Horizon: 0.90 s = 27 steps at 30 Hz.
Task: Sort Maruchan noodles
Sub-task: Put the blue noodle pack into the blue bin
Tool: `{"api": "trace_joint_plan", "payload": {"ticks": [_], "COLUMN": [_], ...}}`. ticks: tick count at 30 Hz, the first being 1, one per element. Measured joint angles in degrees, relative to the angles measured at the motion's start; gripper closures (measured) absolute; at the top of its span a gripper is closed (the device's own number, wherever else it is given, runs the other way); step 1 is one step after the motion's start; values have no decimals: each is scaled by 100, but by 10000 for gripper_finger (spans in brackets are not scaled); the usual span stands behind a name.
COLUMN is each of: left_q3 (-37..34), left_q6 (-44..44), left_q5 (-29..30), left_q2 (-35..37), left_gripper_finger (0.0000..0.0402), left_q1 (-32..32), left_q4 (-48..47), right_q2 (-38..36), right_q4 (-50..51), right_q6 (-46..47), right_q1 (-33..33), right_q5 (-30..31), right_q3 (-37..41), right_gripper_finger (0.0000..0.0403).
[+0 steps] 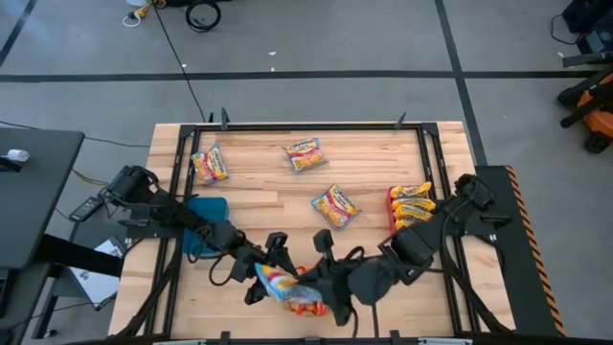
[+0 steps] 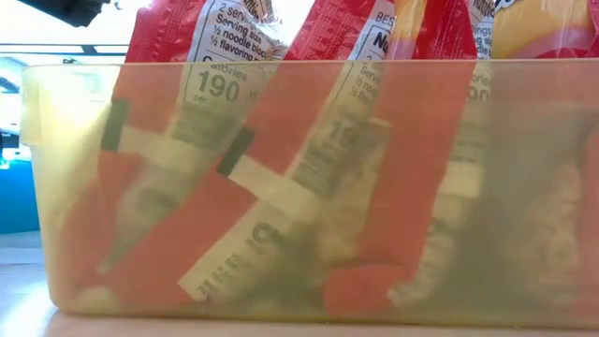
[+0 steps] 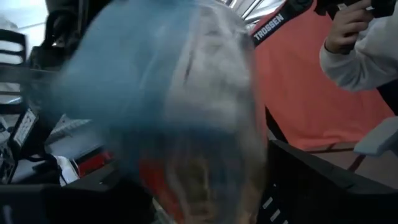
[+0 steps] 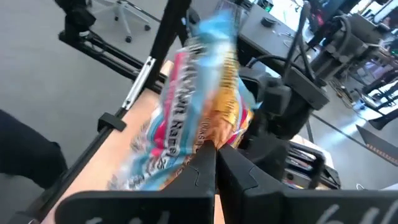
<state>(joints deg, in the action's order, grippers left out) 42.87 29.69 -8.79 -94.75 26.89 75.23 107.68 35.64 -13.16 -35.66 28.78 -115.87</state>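
A silvery-white and blue Maruchan noodle packet (image 1: pixel 281 285) hangs over the table's near edge, between my two grippers. My right gripper (image 4: pixel 216 163) is shut on it, reaching in from the right. My left gripper (image 1: pixel 271 257) stands open at the packet's far-left side, and the packet (image 3: pixel 186 106) fills its wrist view. Three yellow-orange packets (image 1: pixel 335 206) (image 1: pixel 305 153) (image 1: pixel 209 163) lie flat on the wood. More yellow-orange packets stand in a red tray (image 1: pixel 391 203). Red-orange packets (image 2: pixel 309 168) stand leaning inside a clear yellow tray (image 2: pixel 37 187). My right gripper pinches the packet's edge (image 4: pixel 208 140) between its two fingers. The fingers come slanting from the table's right. The packet is lifted clear and stands up beyond the fingertips, crumpled. Whether my left gripper touches the packet cannot be told.
A blue tray (image 1: pixel 206 213) lies under my left arm at the table's left. A black frame rail (image 1: pixel 316 126) runs round the table. Beyond the table a person's hand (image 3: pixel 345 28) and pale sleeve show.
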Motion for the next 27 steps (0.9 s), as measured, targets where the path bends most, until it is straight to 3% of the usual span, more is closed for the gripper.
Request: {"api": "trace_joint_plan", "payload": {"ticks": [6, 10, 16, 19, 24, 27], "left_q3": [0, 0, 0, 13, -13, 11], "left_q6": [-80, -53, 105, 80, -249, -551], "left_q5": [47, 453, 1196, 1363, 1397, 1793], "left_q2": [1, -1, 35, 382, 1337, 2085], "left_gripper_finger": [140, 214, 318, 328, 324, 325], "left_q1": [66, 143, 177, 199, 173, 162], "left_q4": [-96, -164, -363, -1058, -3380, -4731], "right_q2": [0, 0, -78, -242, -656, -703], "right_q4": [69, 262, 324, 395, 696, 1303], "right_q6": [-44, -11, 251, 246, 439, 885], "right_q1": [95, 98, 17, -97, -243, -249], "right_q5": [-110, -328, -69, 224, 619, 608], "right_q3": [4, 4, 4, -13, -58, -43], "right_gripper_finger": [395, 381, 334, 302, 256, 241]}}
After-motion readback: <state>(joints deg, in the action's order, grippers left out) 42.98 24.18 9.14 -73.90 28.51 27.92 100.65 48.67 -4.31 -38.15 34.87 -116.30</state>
